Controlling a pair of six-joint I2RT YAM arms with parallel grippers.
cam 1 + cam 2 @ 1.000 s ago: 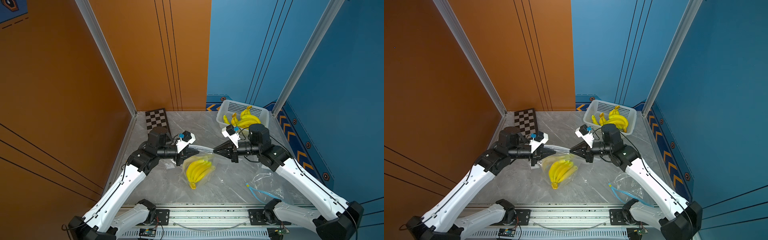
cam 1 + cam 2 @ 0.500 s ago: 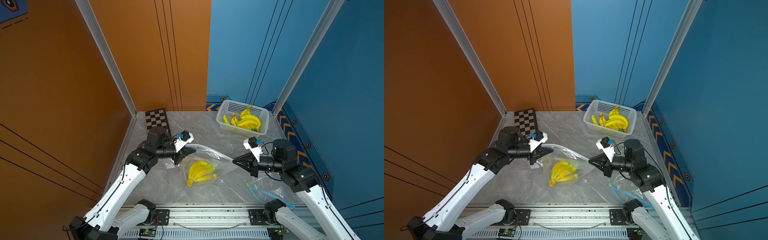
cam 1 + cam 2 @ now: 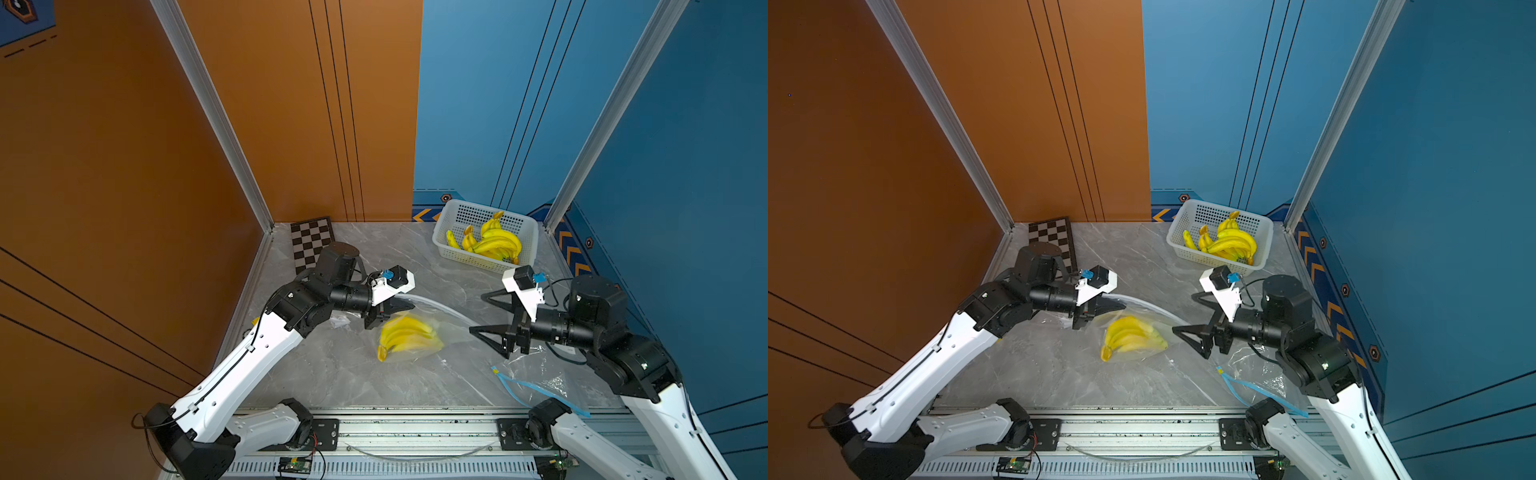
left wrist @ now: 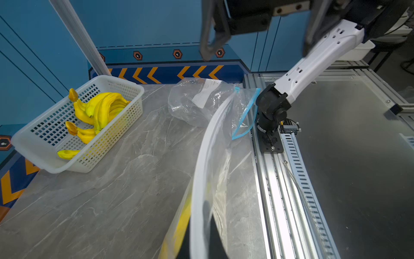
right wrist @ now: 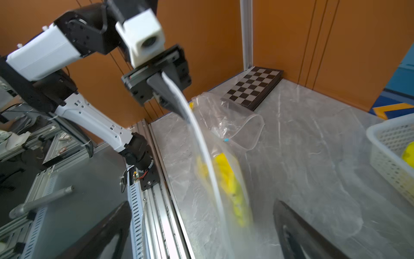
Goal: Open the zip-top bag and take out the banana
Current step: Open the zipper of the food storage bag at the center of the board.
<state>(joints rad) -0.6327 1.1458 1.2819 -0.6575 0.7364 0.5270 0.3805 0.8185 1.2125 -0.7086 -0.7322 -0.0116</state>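
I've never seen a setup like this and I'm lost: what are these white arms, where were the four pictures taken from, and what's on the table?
It is a robot with a left arm and a right arm, mounted on a rail at the table's edge. Two pictures look down from a camera pair overhead; the other two come from small cameras on the arms' wrists. A clear zip-top bag with a bunch of bananas inside hangs from the left arm's fingers; on the marble table lie a white basket with more bananas, an empty bag with a blue zip and a checkerboard. The left arm's fingers are pinched shut on the bag's white zip edge. The right arm's fingers stand wide open and hold nothing.
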